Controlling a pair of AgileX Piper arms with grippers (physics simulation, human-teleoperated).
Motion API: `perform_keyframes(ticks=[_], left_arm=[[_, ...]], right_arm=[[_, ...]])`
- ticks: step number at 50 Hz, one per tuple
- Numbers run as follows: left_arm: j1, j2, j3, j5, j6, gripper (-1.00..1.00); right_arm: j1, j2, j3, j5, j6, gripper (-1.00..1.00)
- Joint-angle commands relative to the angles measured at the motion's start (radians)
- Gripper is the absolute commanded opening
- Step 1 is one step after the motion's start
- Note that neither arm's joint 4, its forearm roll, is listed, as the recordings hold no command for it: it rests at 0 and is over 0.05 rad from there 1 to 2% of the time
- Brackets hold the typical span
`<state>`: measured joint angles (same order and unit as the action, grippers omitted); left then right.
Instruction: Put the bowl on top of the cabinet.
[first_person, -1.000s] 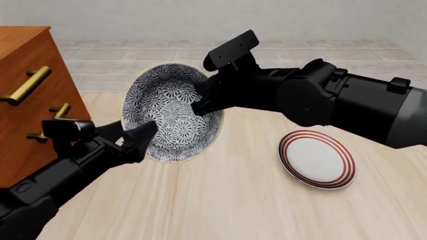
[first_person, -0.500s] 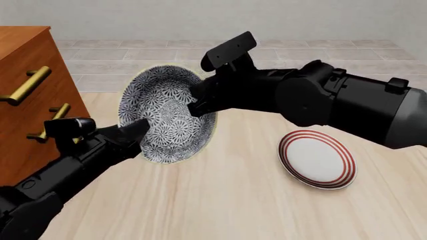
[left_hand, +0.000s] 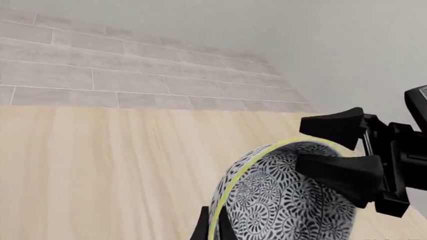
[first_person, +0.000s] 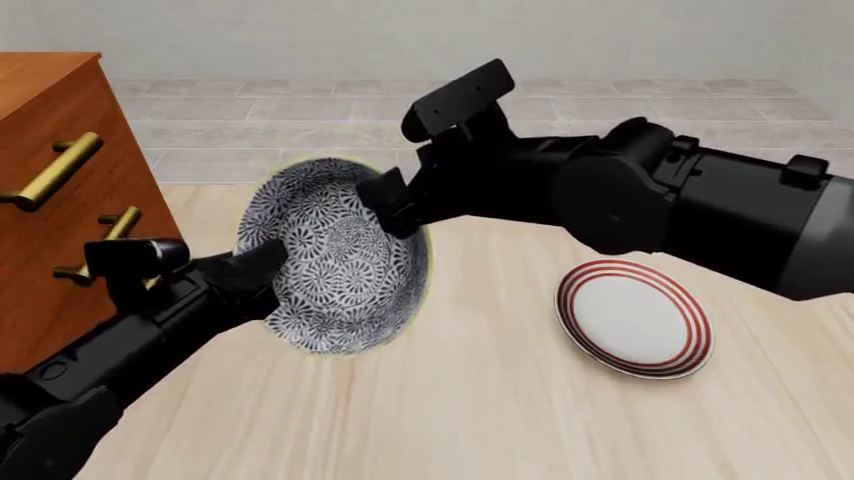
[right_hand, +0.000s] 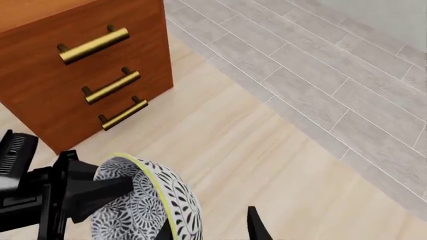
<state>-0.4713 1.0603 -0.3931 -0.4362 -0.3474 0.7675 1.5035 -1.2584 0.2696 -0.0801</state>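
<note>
Bowl (first_person: 340, 255) tipped on edge above the desk (first_person: 507, 400), toward its left side, blue-and-white inside facing the camera. Left claw (first_person: 260, 265) clenched on the bowl's near-left rim; one finger (left_hand: 340, 172) lies inside the bowl, the other outside. Right claw (first_person: 387, 205) sits at the upper right rim, grip state unclear. Red-ringed plate (first_person: 634, 318) lies flat toward the right edge. Cabinet (first_person: 54, 190) stands at the far left, brass handles (right_hand: 110, 85) facing the bowl, top bare.

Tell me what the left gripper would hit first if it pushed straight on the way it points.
The left gripper already sits at the deep blue-and-white floral bowl, so the bowl comes first; beyond it is the right gripper, probably next in line.
</note>
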Motion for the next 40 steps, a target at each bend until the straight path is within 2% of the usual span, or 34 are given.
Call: perform_keyframes(ticks=[1,23,40], left_arm=[[0.01,-0.008,0.002,0.001,0.013,-1.0],[0.02,-0.006,-0.011,0.011,0.011,-1.0],[0.043,-0.019,-0.012,0.025,0.023,-1.0]], right_arm=[[-0.002,-0.016,0.002,0.003,0.02,1.0],[0.035,-0.12,0.018,0.053,0.016,1.0],[0.056,-0.14,0.015,0.056,0.014,1.0]])
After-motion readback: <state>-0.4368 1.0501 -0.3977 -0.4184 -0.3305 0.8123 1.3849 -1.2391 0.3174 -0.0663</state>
